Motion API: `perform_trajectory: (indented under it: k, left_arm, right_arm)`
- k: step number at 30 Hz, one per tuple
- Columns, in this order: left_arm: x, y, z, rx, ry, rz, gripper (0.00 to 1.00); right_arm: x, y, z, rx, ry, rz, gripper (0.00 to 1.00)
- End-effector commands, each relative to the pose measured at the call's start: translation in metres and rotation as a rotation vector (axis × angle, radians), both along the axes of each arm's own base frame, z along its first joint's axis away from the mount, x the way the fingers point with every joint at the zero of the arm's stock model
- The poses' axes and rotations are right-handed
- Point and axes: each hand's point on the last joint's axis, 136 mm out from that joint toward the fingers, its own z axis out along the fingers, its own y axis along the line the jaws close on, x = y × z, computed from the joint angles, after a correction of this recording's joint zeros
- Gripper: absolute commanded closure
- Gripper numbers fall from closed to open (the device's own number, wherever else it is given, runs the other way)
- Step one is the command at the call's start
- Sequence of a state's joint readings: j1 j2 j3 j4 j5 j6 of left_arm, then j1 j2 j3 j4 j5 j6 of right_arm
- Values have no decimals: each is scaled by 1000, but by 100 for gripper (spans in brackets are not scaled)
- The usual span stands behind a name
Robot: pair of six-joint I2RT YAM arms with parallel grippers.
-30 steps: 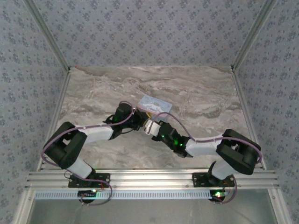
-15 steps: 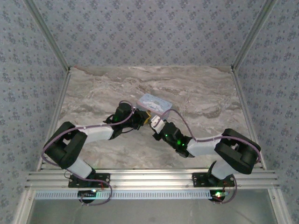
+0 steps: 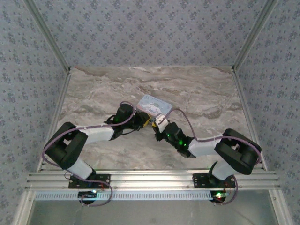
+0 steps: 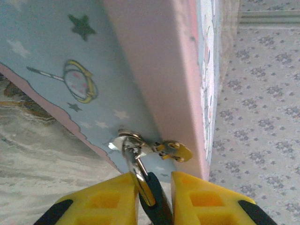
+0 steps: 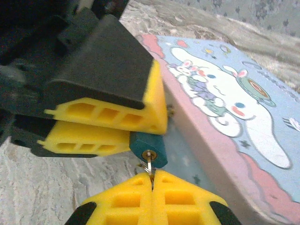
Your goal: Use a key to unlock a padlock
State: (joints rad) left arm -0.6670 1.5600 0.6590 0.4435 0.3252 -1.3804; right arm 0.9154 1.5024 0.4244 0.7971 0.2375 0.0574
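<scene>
We see the tiny dark-teal metal padlock [image 5: 149, 151] pinched between the yellow foam pads of the left hand [image 5: 140, 133]. Its end face pokes just past those fingertips toward the right hand [image 5: 152, 180].

A small silver key [image 5: 149, 165] sits in the brass keyhole on that face, directly above the right hand's fingertips. The right hand's two yellow fingers are pressed together on the key with no gap between them.

From the left wrist, the padlock [image 4: 154, 201] shows as a dark body wedged in the narrow grip of the left hand [image 4: 154, 180]. Its silver shackle [image 4: 132, 157] rises just ahead of the fingertips. It hooks at a small gold hasp [image 4: 177, 151] on the pale blue rectangular tin with a pink rim [image 4: 154, 61], right in front of that hand. We cannot tell whether the shackle is latched or sprung.

From the right wrist, the tin [image 5: 225, 122] lies beyond the right hand and off to one side, with a white cartoon figure on its lid. The grey marbled counter [image 5: 37, 183] is under both hands.

From above, the left hand [image 3: 143, 121] and right hand [image 3: 158, 123] meet tip to tip just beside the tin [image 3: 154, 104], mid counter [image 3: 206, 98]. The padlock is too small to make out there.
</scene>
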Motion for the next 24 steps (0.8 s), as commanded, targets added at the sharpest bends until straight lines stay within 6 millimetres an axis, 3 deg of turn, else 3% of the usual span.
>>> perform_trajectory:
  k: [1,9,19,24]
  left_arm:
    - [2,0,5,15,-27,-25,73]
    - [1,13,3,46,-31,-15,55]
    - [15,61,21,174,-98,28,34]
    - [31,80,26,228,-126,28,30]
  right_arm:
    - [0,-6,-14,52,83,-47,100]
    - [-5,-4,-29,137,215,-44,100]
    - [-14,-2,-34,407,487,-104,100]
    - [-12,7,-33,548,597,-125,100]
